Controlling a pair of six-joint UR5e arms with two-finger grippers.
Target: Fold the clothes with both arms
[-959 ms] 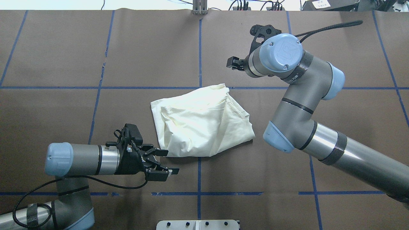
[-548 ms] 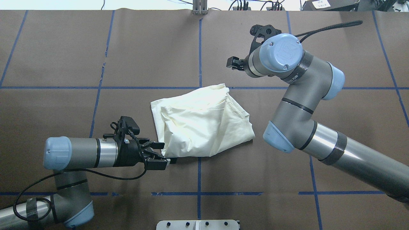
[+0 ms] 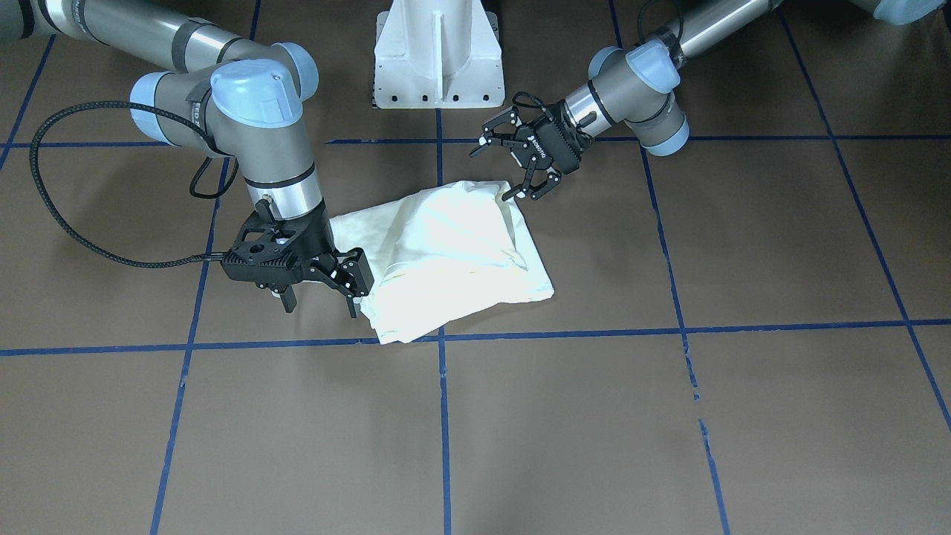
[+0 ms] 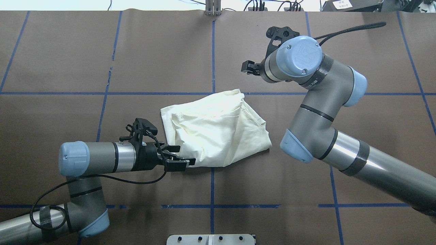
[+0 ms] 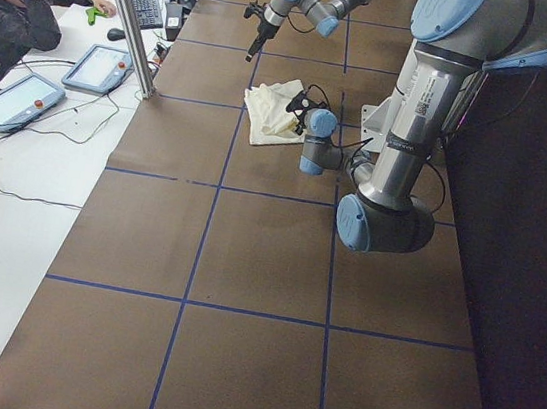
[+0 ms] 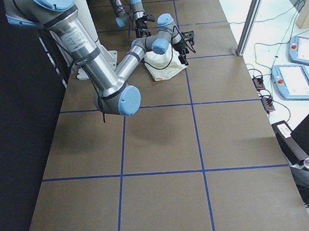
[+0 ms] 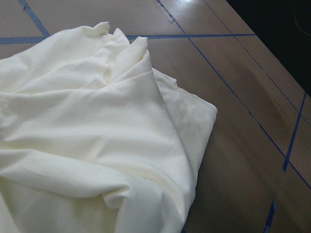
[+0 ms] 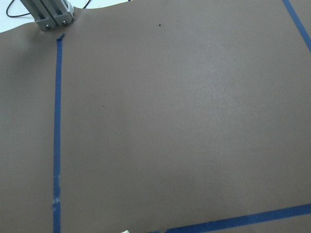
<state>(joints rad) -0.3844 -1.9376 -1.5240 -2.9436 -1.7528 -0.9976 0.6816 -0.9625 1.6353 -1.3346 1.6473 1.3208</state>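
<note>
Advanced since the earlier frame, the left gripper (image 3: 490, 176) reaches the shirt (image 4: 214, 132) corner nearest the robot-side edge of the tabletop (image 4: 68, 61), fingers apart. Beside the shirt, the right gripper (image 3: 322, 308) hovers, fingers apart.

Overhead and front cams face across table (image 4: 153, 51), both steep. Side cams at its ends, farther back. Those four share T-shirt (image 4: 214, 132); left wrist close-up.

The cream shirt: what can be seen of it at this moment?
The cream shirt is a soft, wrinkled cloth lying in a loose, roughly folded heap on the brown table, across a blue tape line. A stitched hem shows along one edge; no print or collar is visible. The left gripper, jaws open, is at its near corner; whether it touches is unclear.
</note>
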